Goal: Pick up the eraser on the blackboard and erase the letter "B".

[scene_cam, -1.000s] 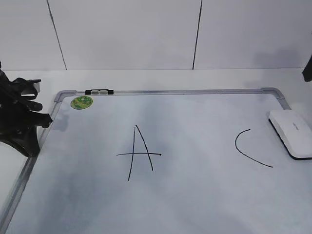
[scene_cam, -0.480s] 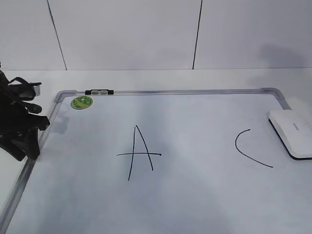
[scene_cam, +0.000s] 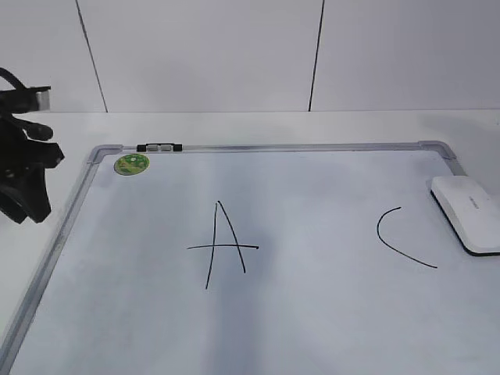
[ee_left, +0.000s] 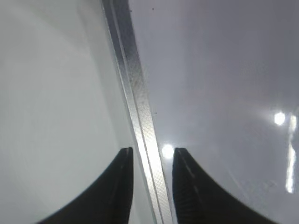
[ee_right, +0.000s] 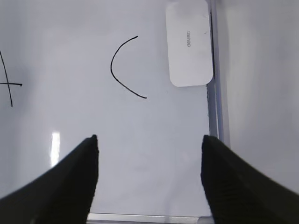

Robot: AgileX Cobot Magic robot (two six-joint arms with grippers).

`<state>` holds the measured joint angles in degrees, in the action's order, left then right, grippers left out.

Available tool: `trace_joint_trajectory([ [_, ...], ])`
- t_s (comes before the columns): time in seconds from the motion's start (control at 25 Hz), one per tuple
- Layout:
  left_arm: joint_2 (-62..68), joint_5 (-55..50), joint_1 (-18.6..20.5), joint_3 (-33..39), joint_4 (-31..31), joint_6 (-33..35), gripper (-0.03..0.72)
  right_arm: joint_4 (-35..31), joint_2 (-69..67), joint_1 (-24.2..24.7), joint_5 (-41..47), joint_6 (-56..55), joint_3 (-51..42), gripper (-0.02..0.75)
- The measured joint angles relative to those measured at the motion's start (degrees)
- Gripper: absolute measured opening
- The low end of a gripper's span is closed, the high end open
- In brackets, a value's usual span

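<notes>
The white eraser (scene_cam: 466,212) lies flat at the right edge of the blackboard (scene_cam: 312,320); it also shows in the right wrist view (ee_right: 188,43). No letter "B" is in view: between the black "A" (scene_cam: 223,246) and the black "C" (scene_cam: 398,238) the board is bare. My right gripper (ee_right: 149,140) is wide open and empty, above the board near its front right corner, well short of the eraser. My left gripper (scene_cam: 27,207) hovers above the board's left edge, with its jaws (ee_left: 152,151) a little apart and empty over the metal frame (ee_left: 135,93).
A round green sticker (scene_cam: 130,164) and a small black-and-clear clip (scene_cam: 158,147) sit at the board's far left corner. The board lies on a white table against a white panelled wall. The "C" (ee_right: 122,70) lies just left of the eraser.
My left arm has moved up, still over the board's left frame. The dark shape at the exterior view's top right edge has gone out of view.
</notes>
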<state>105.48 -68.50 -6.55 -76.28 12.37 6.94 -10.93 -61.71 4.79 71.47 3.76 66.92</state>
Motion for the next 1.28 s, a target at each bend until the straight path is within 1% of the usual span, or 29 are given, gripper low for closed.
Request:
trace_joint_trajectory([
  [0.08,-1.6,-0.1,0.0,0.0,0.0,0.0,0.209,0.0,3.0,0.0,0.1,0.0,-1.9,0.51],
  [0.16,-3.6,-0.3,0.0,0.0,0.0,0.0,0.185,0.0,5.5,0.0,0.2,0.0,-3.4,0.43],
  [0.24,-6.7,-0.4,0.0,0.6,0.0,0.0,0.174,0.0,7.9,0.0,0.2,0.0,-4.2,0.334],
  [0.32,-10.2,-0.5,0.0,2.5,-0.4,0.0,0.17,0.0,10.0,0.0,0.3,-0.6,-4.6,0.271],
  [0.36,-12.3,-0.6,0.0,3.8,-0.8,0.0,0.169,0.0,11.4,0.0,0.3,-1.1,-4.6,0.254],
  [0.56,-23.9,-1.2,0.0,10.6,-2.5,0.0,0.169,0.0,19.9,0.0,0.5,-1.7,-4.6,0.235],
  [0.8,-38.1,-1.5,0.0,15.6,-2.6,0.0,0.169,0.1,31.1,0.0,0.9,0.6,-7.1,0.232],
  [0.96,-48.4,-2.2,0.0,18.9,-2.7,0.0,0.171,0.1,37.9,0.0,1.2,1.2,-12.1,0.232],
  [1.28,-70.4,-0.6,0.0,26.7,-3.4,0.1,0.172,0.1,53.1,0.0,1.2,5.0,-25.7,0.232],
])
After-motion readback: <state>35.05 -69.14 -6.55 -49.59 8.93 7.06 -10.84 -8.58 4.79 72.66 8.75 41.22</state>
